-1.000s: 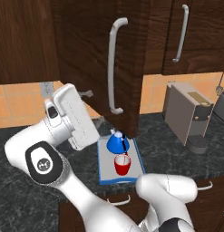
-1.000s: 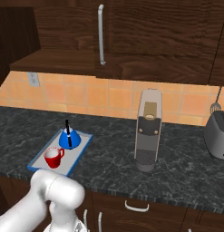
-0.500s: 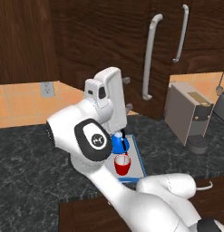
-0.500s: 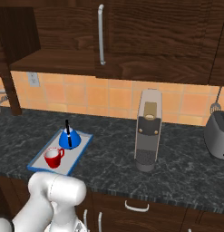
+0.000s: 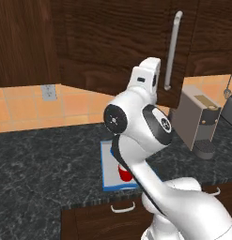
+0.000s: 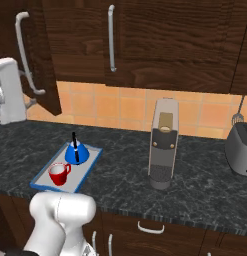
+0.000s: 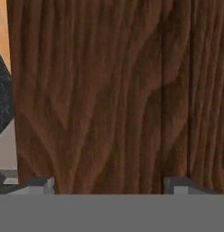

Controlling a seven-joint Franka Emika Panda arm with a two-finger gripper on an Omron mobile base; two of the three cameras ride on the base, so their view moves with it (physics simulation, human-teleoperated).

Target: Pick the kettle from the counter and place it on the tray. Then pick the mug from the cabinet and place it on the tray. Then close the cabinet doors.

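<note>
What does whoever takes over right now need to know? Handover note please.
Gripper: open, empty, facing the wood face of a cabinet door.
Kettle and mug: both on the tray on the counter.
Done: kettle and mug placed.
Left: finish closing the cabinet doors; in the right base view one door looks swung out and not yet flush, the other appears shut.

Orange tiled backsplash (image 6: 120, 107), wall outlet (image 5: 48, 92)
</note>
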